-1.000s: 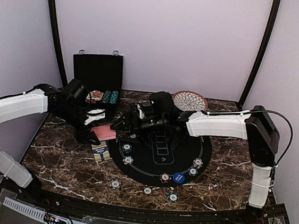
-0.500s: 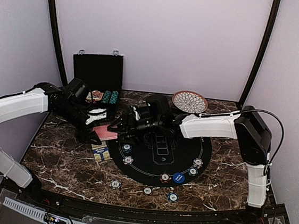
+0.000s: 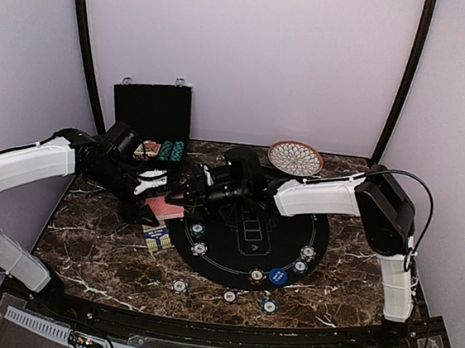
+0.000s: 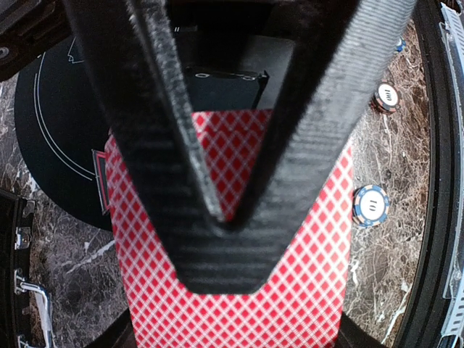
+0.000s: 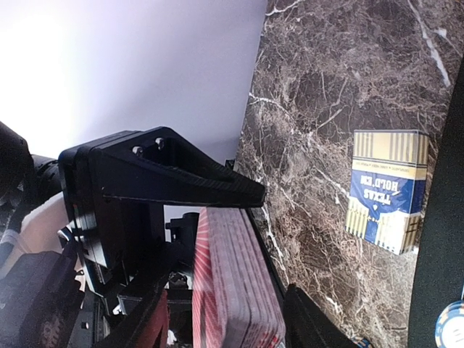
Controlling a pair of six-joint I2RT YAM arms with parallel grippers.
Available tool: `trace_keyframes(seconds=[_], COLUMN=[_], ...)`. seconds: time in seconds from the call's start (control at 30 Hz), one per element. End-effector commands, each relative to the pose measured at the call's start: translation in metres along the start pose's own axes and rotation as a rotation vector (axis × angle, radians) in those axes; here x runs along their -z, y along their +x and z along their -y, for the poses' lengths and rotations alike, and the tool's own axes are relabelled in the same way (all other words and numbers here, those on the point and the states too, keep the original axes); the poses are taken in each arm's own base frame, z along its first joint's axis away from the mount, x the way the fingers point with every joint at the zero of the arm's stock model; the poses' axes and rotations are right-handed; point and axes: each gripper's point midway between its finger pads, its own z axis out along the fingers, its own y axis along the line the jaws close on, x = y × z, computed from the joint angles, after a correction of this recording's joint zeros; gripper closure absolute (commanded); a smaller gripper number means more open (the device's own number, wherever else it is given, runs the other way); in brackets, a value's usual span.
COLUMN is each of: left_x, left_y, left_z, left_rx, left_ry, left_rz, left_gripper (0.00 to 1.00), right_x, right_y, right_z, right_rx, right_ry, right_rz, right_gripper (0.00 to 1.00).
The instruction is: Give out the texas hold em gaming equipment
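Deck of red-backed playing cards clamped in left gripper, above brown marble tabletop beside round black felt mat. Right gripper part-open, straddling deck edge; I cannot tell contact. Blue-and-yellow card box, striped round chips nearby.

Marble table, black mat, card box, chips, plate, case
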Motion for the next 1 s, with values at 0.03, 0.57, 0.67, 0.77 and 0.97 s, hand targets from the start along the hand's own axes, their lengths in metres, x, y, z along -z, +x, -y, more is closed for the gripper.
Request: trace_keyframes(seconds=[0.03, 0.57, 0.67, 0.77, 0.97], left_x=[0.014, 0.009, 0.005, 0.002, -0.010], left_y=[-0.013, -0.013, -0.015, -0.020, -0.025], left_z=[0.007, 0.011, 0.011, 0.009, 0.013], left_rx=[-0.035, -0.051, -0.051, -0.056, -0.079], left_ry=[0.003, 0.050, 0.071, 0.085, 0.120], left_rz=[0.043, 0.027, 0.022, 0.021, 0.004], left_gripper=[1.00, 0.02, 0.01, 0.01, 0.01], right_x=[-0.004, -0.003, -0.003, -0.004, -0.006], right_y=[-0.005, -0.001, -0.001, 0.000, 0.000], right_z=[-0.010, -0.012, -0.014, -0.015, -0.017], right_rx=[0.020, -0.005, -0.003, -0.005, -0.006], right_ry=[-0.049, -0.084, -0.088, -0.094, -0.108], right_rz=[0.001, 0.007, 0.006, 0.003, -0.003], right_gripper=[0.59, 0.90, 0.92, 0.93, 0.93])
